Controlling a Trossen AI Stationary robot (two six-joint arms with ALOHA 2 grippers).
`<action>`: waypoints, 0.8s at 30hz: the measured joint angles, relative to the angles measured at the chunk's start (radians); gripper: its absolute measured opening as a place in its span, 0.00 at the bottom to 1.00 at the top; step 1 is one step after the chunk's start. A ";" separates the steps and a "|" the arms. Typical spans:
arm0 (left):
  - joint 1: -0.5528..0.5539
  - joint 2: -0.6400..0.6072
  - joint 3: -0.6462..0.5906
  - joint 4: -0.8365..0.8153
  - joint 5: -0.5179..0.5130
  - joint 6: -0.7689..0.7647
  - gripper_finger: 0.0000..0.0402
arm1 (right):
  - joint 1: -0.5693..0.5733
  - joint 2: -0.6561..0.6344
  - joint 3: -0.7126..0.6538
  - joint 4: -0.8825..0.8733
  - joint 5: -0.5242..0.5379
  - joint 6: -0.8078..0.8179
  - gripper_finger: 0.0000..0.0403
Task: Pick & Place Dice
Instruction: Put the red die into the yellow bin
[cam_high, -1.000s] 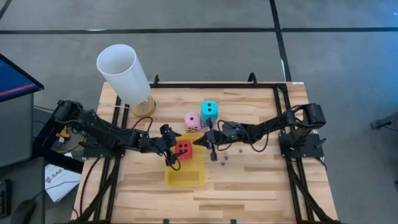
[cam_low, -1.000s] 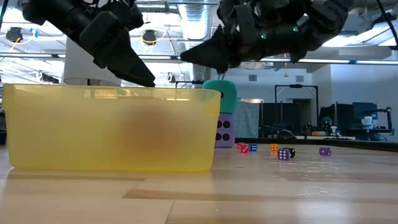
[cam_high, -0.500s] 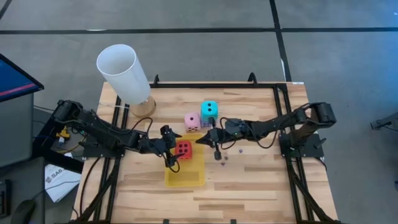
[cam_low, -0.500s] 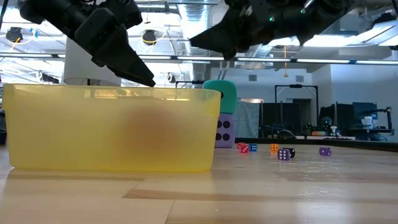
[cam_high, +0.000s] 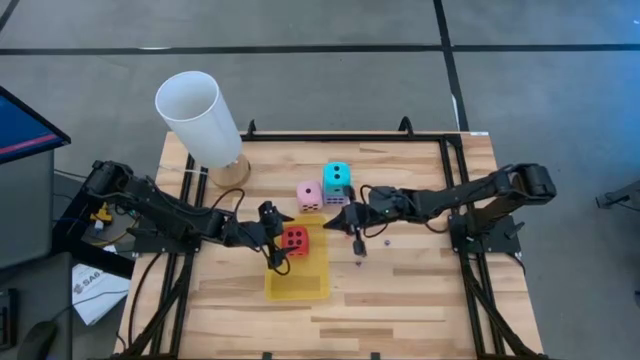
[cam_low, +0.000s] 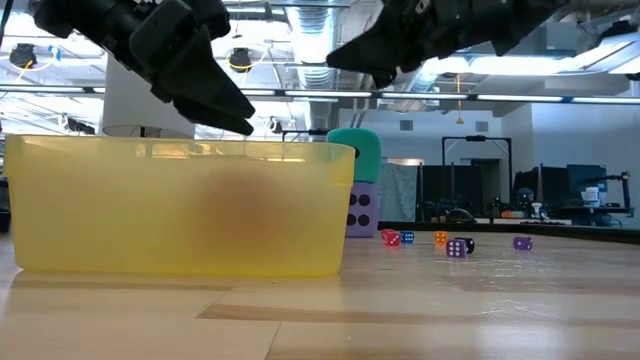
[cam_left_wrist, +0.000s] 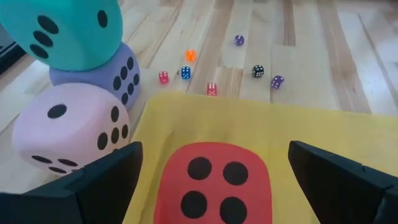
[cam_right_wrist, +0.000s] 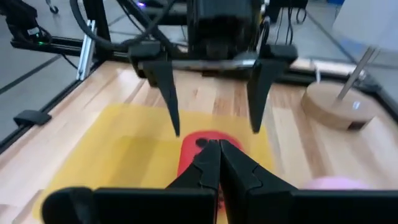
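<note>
The red die (cam_high: 295, 238) lies in the flat yellow tray (cam_high: 300, 280), four pips up in the left wrist view (cam_left_wrist: 211, 186). My left gripper (cam_high: 278, 238) is open, with a finger on each side of the die and just above it, clear of it. My right gripper (cam_high: 328, 224) is shut and hangs in the air over the tray's right side, holding nothing. The cyan die (cam_high: 338, 177) sits on top of the purple die (cam_left_wrist: 99, 78). The pink die (cam_high: 310, 195) rests on the table beside them. Several tiny dice (cam_left_wrist: 211, 87) lie farther right.
A tall white cylinder (cam_high: 198, 115) on a round wooden base (cam_high: 232, 172) stands at the table's far left corner. A black frame (cam_high: 455, 150) runs along the table's far and side edges. Bare wood lies near the front and at the right.
My right gripper, still shut, has risen and drawn back a little toward the table's right edge, away from the red die.
</note>
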 joint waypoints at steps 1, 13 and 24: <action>0.001 -0.008 0.000 0.001 -0.001 0.011 0.98 | 0.003 0.009 0.000 -0.008 -0.001 0.003 0.00; 0.001 -0.190 0.000 0.012 -0.005 0.037 0.98 | 0.016 0.138 0.063 -0.061 -0.016 0.065 0.00; -0.010 -0.239 0.000 -0.016 -0.004 0.037 0.98 | 0.029 0.257 0.277 -0.391 -0.017 0.057 0.00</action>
